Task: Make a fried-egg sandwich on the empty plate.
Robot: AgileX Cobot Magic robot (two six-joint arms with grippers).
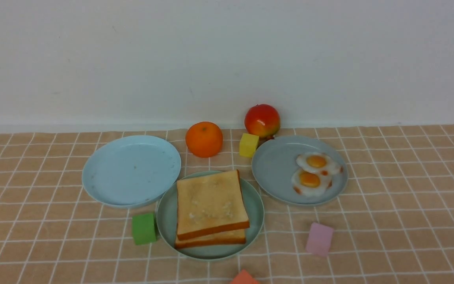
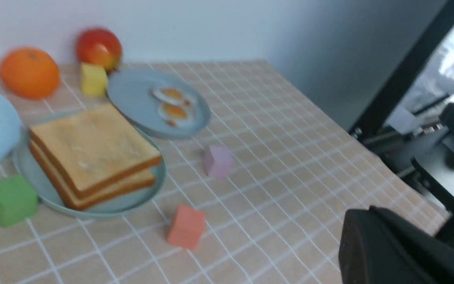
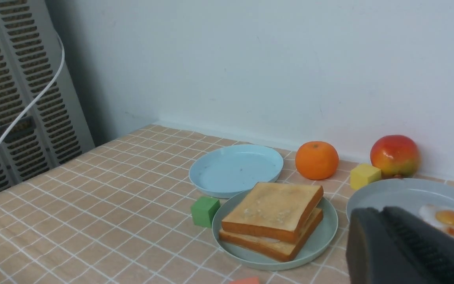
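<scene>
The two square golden toast slices (image 1: 210,207) sit stacked on the round mint-green plate (image 1: 257,205), probably light, spongy and best pinched at a crust edge, while the left tool (image 2: 392,252) is clenched empty and the right tool's (image 3: 404,246) state is unclear.

No writing, labels, brand marks or numbers can be read anywhere I look, not on the plates, the bread, the fruit, the blocks or the checked cloth.

toast slices (image 1: 210,203) stacked on middle plate (image 1: 166,217) | eggs (image 1: 314,172) on right plate (image 1: 276,167)
</scene>
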